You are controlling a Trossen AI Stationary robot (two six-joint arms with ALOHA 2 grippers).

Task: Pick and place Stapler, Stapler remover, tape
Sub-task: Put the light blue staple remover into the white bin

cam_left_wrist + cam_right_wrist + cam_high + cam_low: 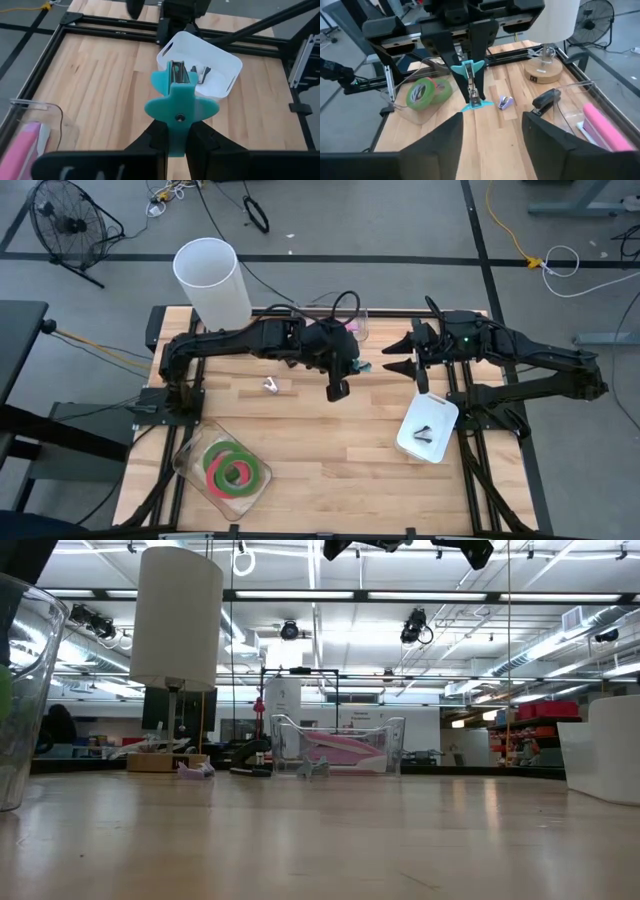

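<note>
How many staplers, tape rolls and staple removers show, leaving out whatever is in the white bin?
Staplers: 2, pink stapler and black stapler
Tape rolls: 3
Staple removers: 2, teal staple remover in the left gripper, small staple remover on the table
Total: 7

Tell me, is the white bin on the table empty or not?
Not empty. The high view shows small dark items lying inside the white bin; the left wrist view shows them too.
</note>
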